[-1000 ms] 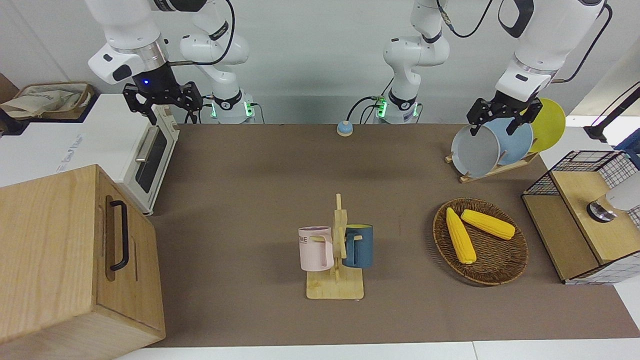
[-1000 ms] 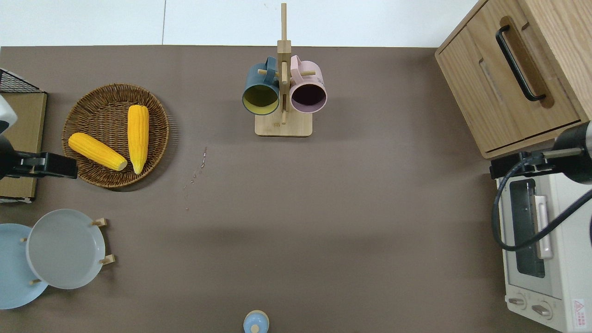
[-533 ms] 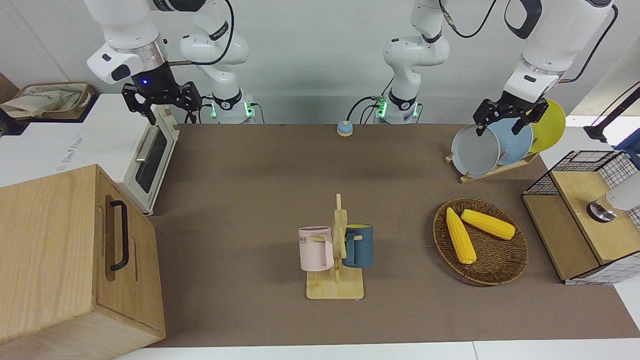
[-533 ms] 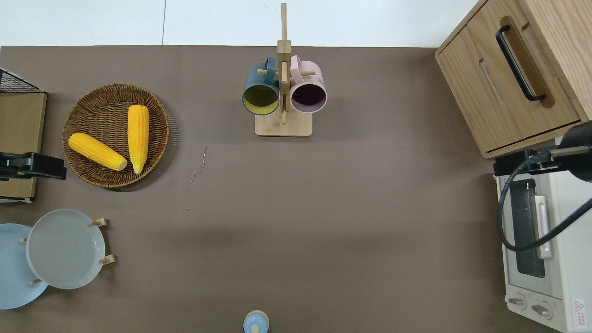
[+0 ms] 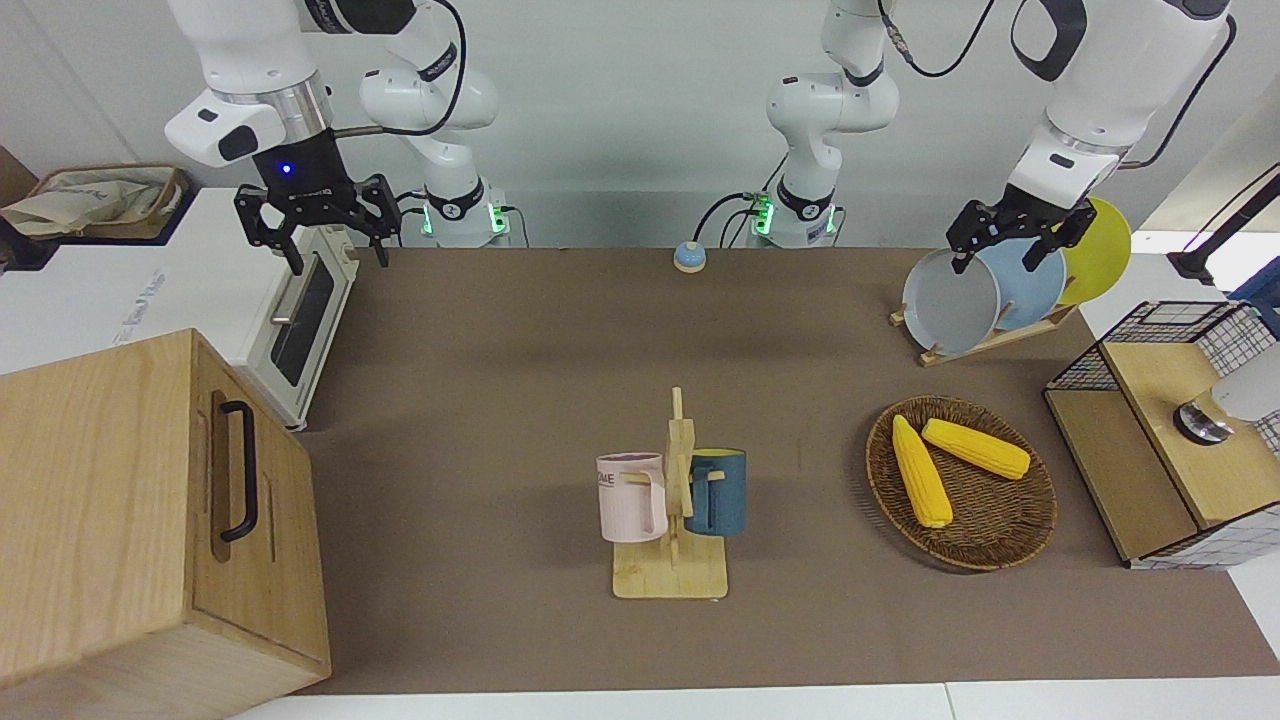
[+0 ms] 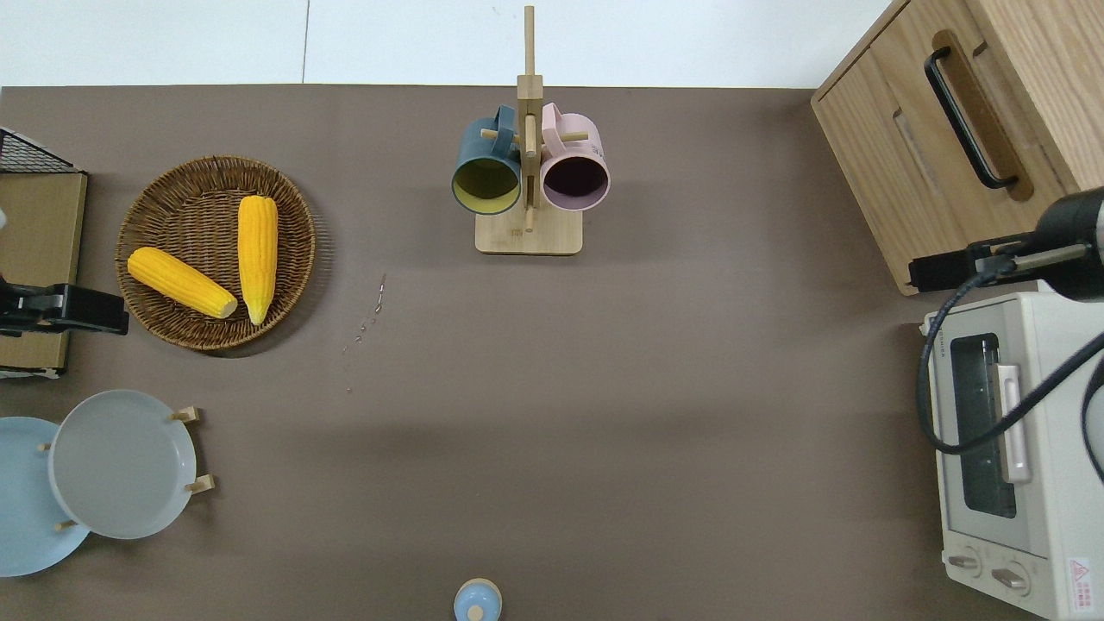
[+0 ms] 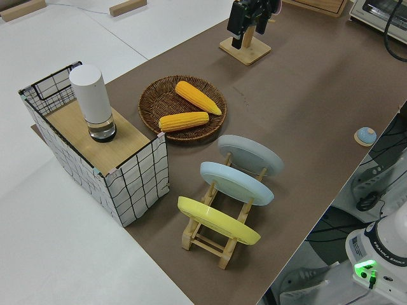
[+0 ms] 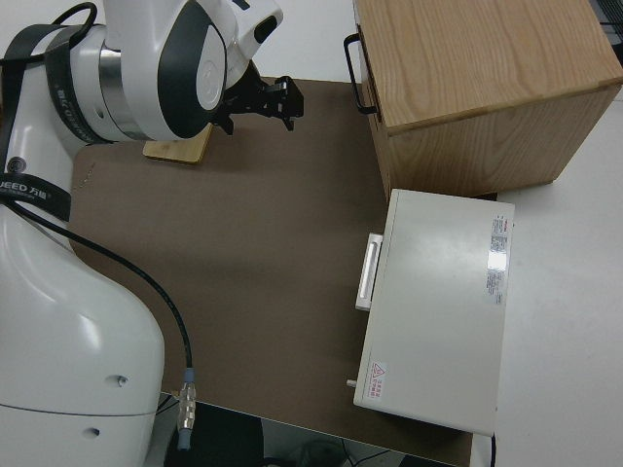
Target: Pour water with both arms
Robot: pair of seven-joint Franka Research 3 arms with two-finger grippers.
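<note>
Both arms hang in the air with nothing held. My right gripper (image 5: 338, 260) (image 6: 936, 272) (image 8: 263, 101) is open over the corner of the wooden cabinet (image 6: 957, 138), next to the toaster oven (image 6: 1009, 457). My left gripper (image 5: 1008, 250) (image 6: 86, 309) (image 7: 249, 18) is open over the strip between the wicker basket (image 6: 297, 259) and the wire shelf (image 7: 137, 175). A white cylinder (image 7: 93, 101) (image 5: 1245, 395) stands on that shelf. A pink mug (image 5: 632, 497) and a blue mug (image 5: 718, 492) hang on a wooden rack (image 5: 668, 578). A few drops of water show on the table.
Two corn cobs (image 5: 920, 470) lie in the basket. A rack holds a grey plate (image 5: 950, 300), a blue plate and a yellow plate at the left arm's end. A small blue bell (image 5: 688, 258) sits near the robots' bases.
My right gripper has barely moved and stays by the toaster oven. My left gripper has drawn back slightly toward its end of the table.
</note>
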